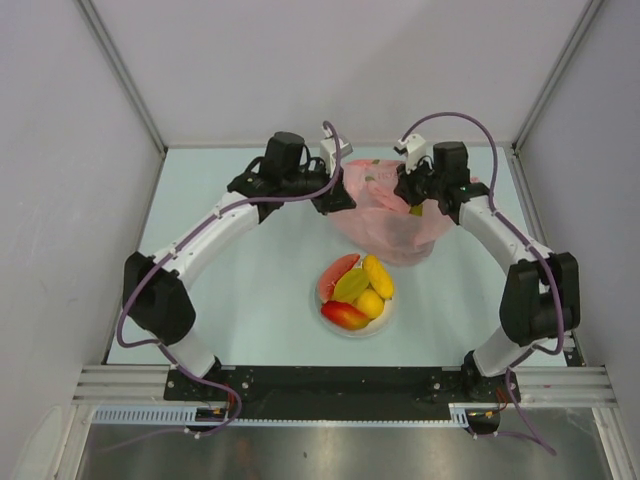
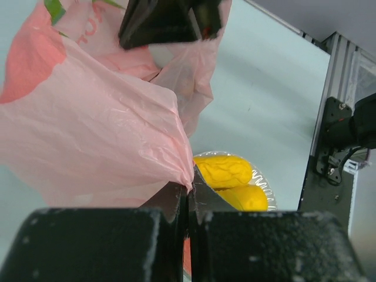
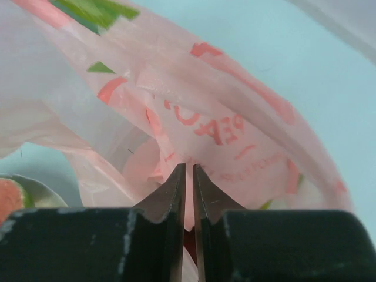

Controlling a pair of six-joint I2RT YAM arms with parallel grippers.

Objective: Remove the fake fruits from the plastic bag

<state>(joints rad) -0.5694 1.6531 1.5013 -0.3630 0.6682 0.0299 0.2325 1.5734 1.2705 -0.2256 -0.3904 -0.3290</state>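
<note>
The pink plastic bag (image 1: 388,215) hangs between my two grippers at the far middle of the table, lifted off it. My left gripper (image 1: 335,200) is shut on the bag's left edge; in the left wrist view the film (image 2: 100,123) bunches into the closed tips (image 2: 191,179). My right gripper (image 1: 418,190) is shut at the bag's open mouth; the right wrist view shows no film pinched between its tips (image 3: 188,171). Several fake fruits lie on a white plate (image 1: 389,318): a pinkish-red slice (image 1: 334,275), yellow ovals (image 1: 378,275), a red-orange mango (image 1: 344,315). The bag's contents are partly hidden.
The plate sits just in front of the bag, at the table's middle. Grey enclosure walls stand left, right and behind. The arms' base rail (image 1: 340,382) runs along the near edge. In the left wrist view the yellow fruits (image 2: 226,170) show below the bag.
</note>
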